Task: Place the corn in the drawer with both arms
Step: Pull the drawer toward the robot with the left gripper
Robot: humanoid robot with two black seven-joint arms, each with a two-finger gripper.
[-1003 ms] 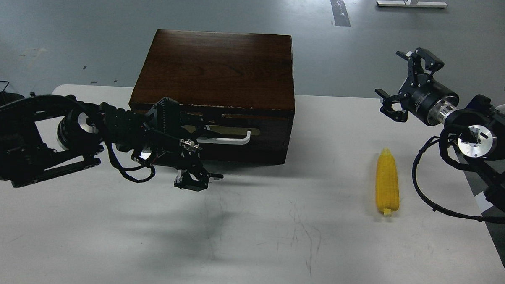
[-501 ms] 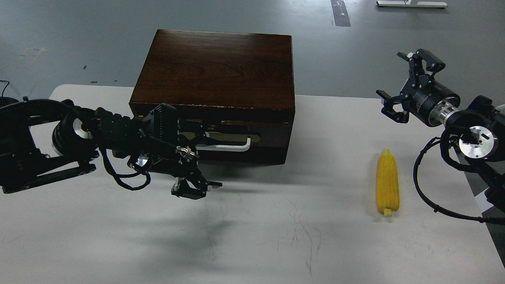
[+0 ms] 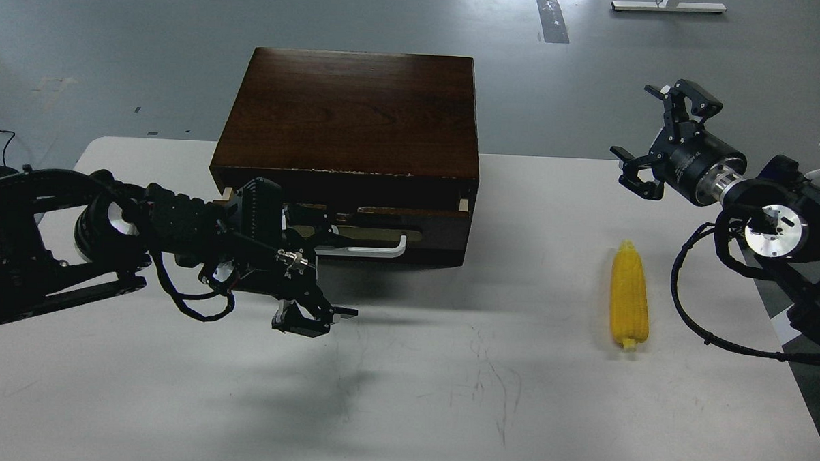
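While the corn lies untouched on the table right of the box, the drawer has slid slightly out. Left claw, grip unclear, pulls near the handle; right claw hangs open, empty.

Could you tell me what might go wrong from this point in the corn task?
1. The drawer is barely open, only slivers of pale wood showing at its corners; the left gripper could slip off the white handle.
2. The corn lies loose on the table; the right gripper, open and well above it, might roll it on approach.
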